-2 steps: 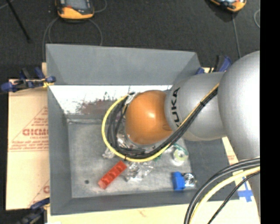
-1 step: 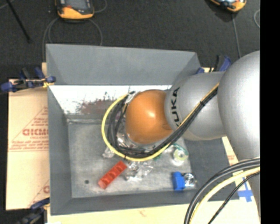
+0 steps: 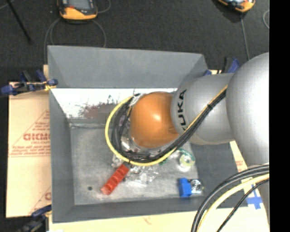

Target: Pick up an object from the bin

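An orange-and-black device point(image 3: 77, 9) lies on the dark floor point(image 3: 149, 27), upper left; another device point(image 3: 238, 3) upper right.

The orange cover point(image 3: 152, 120) and its yellow cable point(image 3: 107, 130) hide the jaws. Just beside the jaws, a heap of clear crumpled stuff point(image 3: 142, 175) runs under the cover. The red ribbed block point(image 3: 115, 179) has its near end buried in that heap. A pale round thing point(image 3: 185, 161) near the jaws is crossed by the cable. A dark speck point(image 3: 89, 188), well apart from them, is too small to name.
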You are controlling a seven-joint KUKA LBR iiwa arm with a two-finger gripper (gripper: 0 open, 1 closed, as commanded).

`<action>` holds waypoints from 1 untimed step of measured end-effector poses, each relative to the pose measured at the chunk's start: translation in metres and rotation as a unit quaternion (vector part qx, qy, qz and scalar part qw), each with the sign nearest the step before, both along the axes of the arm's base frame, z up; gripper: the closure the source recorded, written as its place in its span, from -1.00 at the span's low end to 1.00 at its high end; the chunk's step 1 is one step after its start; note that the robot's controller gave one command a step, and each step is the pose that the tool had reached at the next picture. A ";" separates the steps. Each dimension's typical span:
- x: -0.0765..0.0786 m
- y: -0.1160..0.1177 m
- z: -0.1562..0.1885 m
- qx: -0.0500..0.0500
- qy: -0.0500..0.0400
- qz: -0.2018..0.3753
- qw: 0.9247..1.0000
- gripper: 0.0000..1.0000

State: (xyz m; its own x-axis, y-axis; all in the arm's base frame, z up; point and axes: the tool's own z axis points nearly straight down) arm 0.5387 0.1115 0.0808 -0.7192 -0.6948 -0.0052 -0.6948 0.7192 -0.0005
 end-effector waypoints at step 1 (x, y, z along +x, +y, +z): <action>0.001 0.000 0.031 -0.001 -0.001 -0.003 1.000 1.00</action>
State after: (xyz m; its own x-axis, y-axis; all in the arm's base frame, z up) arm 0.5402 0.1113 0.1113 -0.7238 -0.6900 -0.0049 -0.6900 0.7238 -0.0023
